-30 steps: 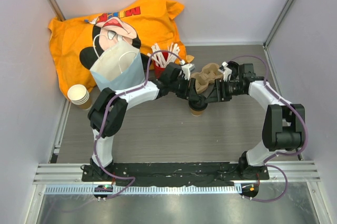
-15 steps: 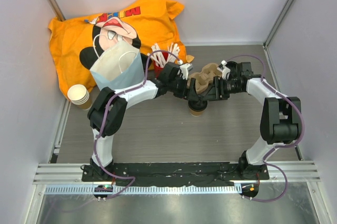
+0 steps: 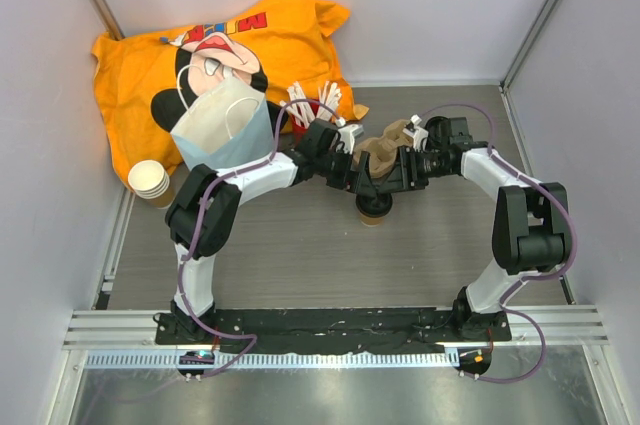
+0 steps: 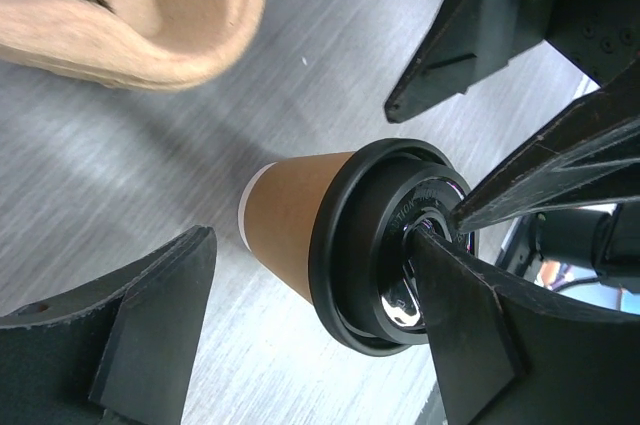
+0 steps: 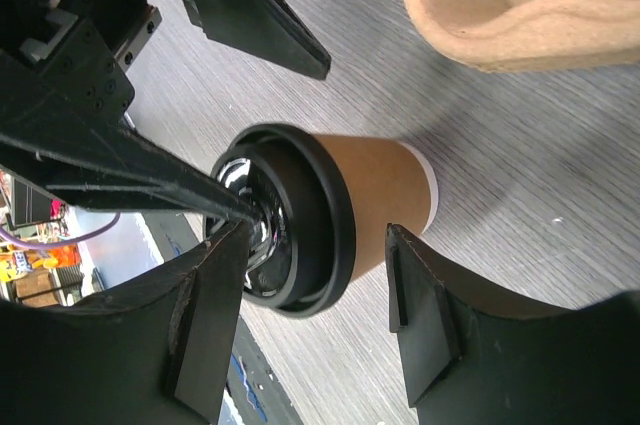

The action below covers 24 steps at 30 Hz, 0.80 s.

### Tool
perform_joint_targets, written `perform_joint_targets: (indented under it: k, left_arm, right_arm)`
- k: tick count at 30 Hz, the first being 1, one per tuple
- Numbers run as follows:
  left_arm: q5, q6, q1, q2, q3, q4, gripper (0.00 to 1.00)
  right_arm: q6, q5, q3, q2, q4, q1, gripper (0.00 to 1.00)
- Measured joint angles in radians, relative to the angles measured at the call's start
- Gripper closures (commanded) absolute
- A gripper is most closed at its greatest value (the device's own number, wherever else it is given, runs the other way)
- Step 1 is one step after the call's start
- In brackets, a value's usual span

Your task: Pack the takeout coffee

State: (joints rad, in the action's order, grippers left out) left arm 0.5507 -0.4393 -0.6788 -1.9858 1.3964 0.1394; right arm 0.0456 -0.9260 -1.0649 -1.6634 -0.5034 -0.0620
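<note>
1. Right gripper [image 5: 318, 245] clasps the takeout coffee [image 5: 350, 195] just under its black lid. The cup stands on the table [image 3: 300, 255], between both arms.
2. Left gripper [image 4: 315, 265] is released and straddles the same cup. One finger is clear of the wall.
3. Judgement: draw the left out sideways before lifting, and hold the cup vertical.
4. Pulp carrier [image 5: 520, 5] lies just beyond the cup. Paper bag [image 3: 225, 130] is farther left.

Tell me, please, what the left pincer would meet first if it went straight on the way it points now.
Most likely the takeout coffee: the left pincer points down at it, open, one finger over the black lid. The other finger would reach the table. Depth is unclear.
</note>
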Motion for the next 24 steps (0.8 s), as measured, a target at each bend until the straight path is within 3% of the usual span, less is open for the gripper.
perform_joint_targets:
  k: [6,7,8,24]
  left_arm:
    - [0.039,-0.003,0.001,0.0,-0.006,0.002,0.12]
    - [0.042,-0.004,0.003,0.0,-0.006,0.004,0.03]
    - [0.045,-0.004,0.007,0.0,-0.006,0.006,0.0]
    - [0.086,-0.027,0.087,0.031,-0.037,0.007,0.0]
  right_arm:
    - [0.0,0.001,0.003,0.0,0.003,-0.004,0.37]
    - [0.0,0.002,0.004,0.0,0.003,-0.004,0.37]
    - [0.0,0.004,0.005,0.0,0.003,-0.004,0.37]
    - [0.013,0.016,0.033,0.055,-0.013,-0.004,0.32]
